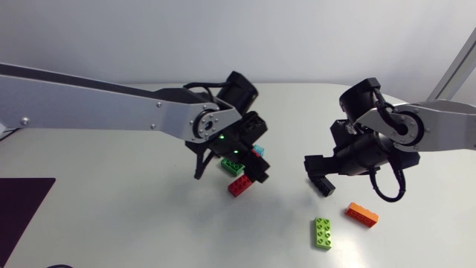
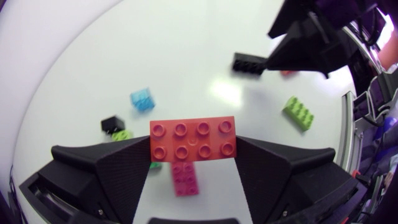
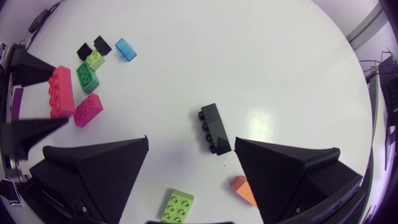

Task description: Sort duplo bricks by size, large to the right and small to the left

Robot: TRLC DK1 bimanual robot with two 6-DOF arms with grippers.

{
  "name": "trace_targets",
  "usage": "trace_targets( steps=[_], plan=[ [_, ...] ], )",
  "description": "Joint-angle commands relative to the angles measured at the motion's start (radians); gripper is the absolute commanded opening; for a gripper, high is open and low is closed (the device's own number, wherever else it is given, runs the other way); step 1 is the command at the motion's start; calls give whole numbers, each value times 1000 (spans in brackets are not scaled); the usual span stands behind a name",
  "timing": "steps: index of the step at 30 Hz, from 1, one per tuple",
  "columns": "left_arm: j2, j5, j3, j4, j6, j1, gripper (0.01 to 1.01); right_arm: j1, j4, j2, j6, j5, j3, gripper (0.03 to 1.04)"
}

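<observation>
a: why is the left gripper (image 2: 194, 146) clamped on the red brick (image 2: 193, 138)?
b: it's a large one, held above the small bricks (image 2: 142, 99); i judge it goes right.
a: the right gripper (image 3: 191, 140)?
b: wide open, empty, over the black brick (image 3: 215, 128) lying on the table's (image 3: 249, 62) right side.

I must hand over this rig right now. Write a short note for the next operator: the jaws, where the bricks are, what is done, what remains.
Left gripper: jaws shut on the large red brick, held above the middle cluster.
Right gripper: jaws open over the long black brick, not gripping it.
Right side: orange brick and larger lime brick, seemingly sorted.
Middle, unsorted: blue brick, magenta brick, green brick, small black brick, small lime brick.
Remaining: carry the red one right; move the small ones left.
</observation>
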Motion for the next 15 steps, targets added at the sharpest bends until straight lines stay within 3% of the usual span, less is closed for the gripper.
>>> trace_targets(
  steps=[1, 2, 3, 4, 15],
  plan=[
    [31, 18, 46, -12, -2, -77, 448, -32, -16, -28, -4, -3, -24, 997],
    [47, 18, 54, -13, 0, -94, 633, -44, -20, -37, -7, -3, -24, 997],
    [53, 18, 54, -17, 3, -106, 928, -58, -23, -43, -15, -3, -24, 997],
    [54, 16, 51, -18, 9, -107, 997, -70, -25, -50, -24, -3, -24, 997],
    [-30, 10, -136, -21, 93, 130, 990, -62, -13, -40, -17, -26, -39, 997]
  ],
)
